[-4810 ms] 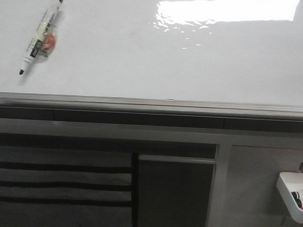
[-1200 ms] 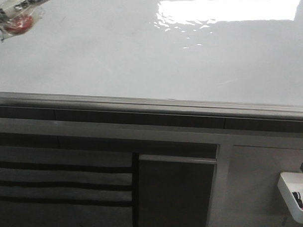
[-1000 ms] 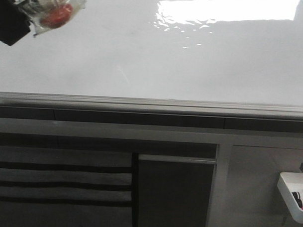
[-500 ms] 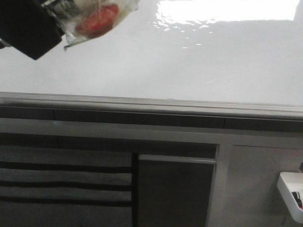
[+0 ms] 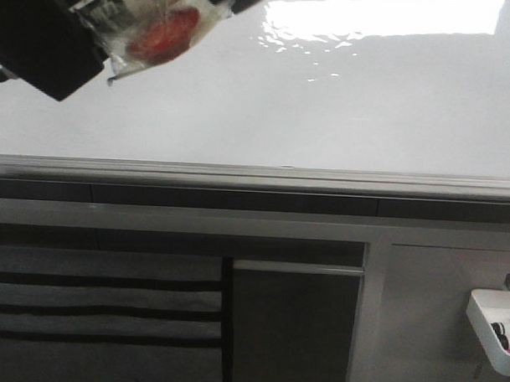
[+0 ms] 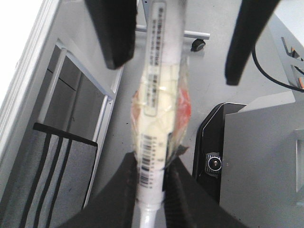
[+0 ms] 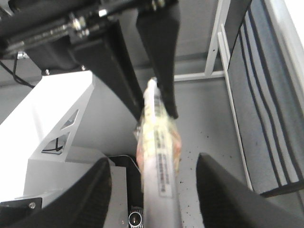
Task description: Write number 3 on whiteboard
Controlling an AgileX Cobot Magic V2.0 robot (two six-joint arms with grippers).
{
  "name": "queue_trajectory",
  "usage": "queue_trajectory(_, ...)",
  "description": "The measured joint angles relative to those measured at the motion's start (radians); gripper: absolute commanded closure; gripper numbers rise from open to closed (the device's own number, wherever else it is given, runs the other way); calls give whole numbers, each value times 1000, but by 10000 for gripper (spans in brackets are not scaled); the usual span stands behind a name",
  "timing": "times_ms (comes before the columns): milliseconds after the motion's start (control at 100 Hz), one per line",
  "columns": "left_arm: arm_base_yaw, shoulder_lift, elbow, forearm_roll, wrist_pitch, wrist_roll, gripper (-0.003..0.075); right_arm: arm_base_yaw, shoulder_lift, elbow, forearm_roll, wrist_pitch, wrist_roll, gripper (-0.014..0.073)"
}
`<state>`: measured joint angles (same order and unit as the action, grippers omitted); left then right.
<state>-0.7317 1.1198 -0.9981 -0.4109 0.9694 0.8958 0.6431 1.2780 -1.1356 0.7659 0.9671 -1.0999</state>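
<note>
The whiteboard fills the upper front view, glossy and unmarked; no number 3 is in view. My left gripper hangs over its far left corner, shut on a white marker wrapped in clear plastic with a red blob. In the left wrist view my left gripper pinches the marker near its narrow end. My right gripper is open, its fingers wide on both sides of the marker without touching it. Its dark fingers straddle the marker's other end.
A grey metal strip runs along the board's near edge. Grey cabinet panels stand below it. A white tray with markers hangs at the lower right. A bright light reflection lies on the board's far side.
The marker lay on the board at the left; my left gripper has lifted it and carried it rightward. In the last half second my right gripper's fingers came in at the top beside the wrapped end.
</note>
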Motion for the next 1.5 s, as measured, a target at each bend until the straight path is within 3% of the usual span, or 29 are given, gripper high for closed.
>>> queue_trajectory(610,0,0,0,0,0,2,738,0,28,-6,4,-6,0,257)
queue_trajectory(850,0,0,0,0,0,2,738,0,28,-6,18,-6,0,444)
queue_trajectory(970,0,0,0,0,0,2,738,0,28,-6,19,-4,0,498)
queue_trajectory(1500,0,0,0,2,0,-3,734,0,28,-6,19,-2,-1,558)
